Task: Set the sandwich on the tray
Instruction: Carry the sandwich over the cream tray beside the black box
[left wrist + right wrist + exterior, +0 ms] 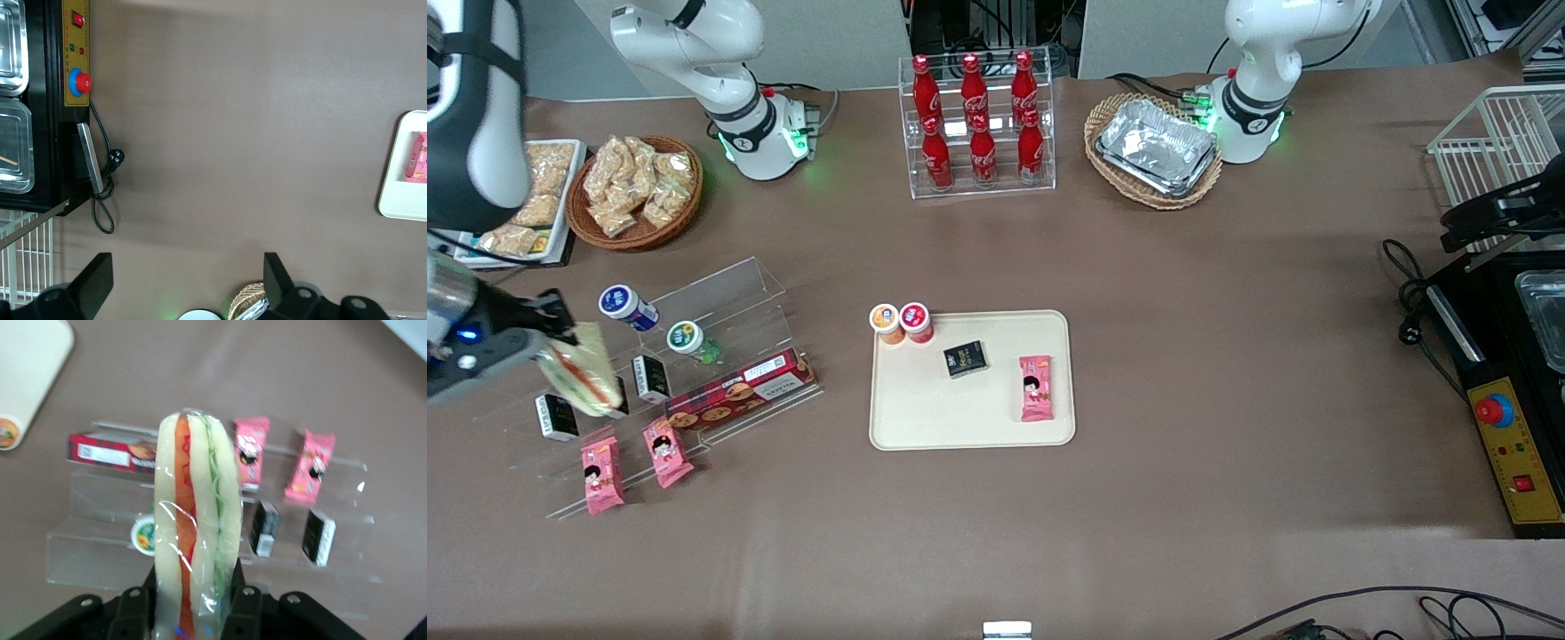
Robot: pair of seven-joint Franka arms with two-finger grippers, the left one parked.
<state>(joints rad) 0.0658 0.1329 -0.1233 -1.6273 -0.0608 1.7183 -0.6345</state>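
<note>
I'm holding the wrapped sandwich point(197, 527) clamped in the gripper point(551, 351) above the acrylic step shelf point(694, 356) | tray point(925, 418) well apart, toward the parked arm | I'm risking film slip, or clipping the pink packet point(1036, 388) when lowering.

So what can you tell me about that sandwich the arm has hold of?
The sandwich is a wedge of pale white bread with a red-orange layer and a green layer between the slices, sealed in clear, shiny wrap. The gripper is shut on it, fingers pressing the two bread faces, so it stands on edge. It hangs lifted above the clear acrylic shelf, well short of the cream tray.
</note>
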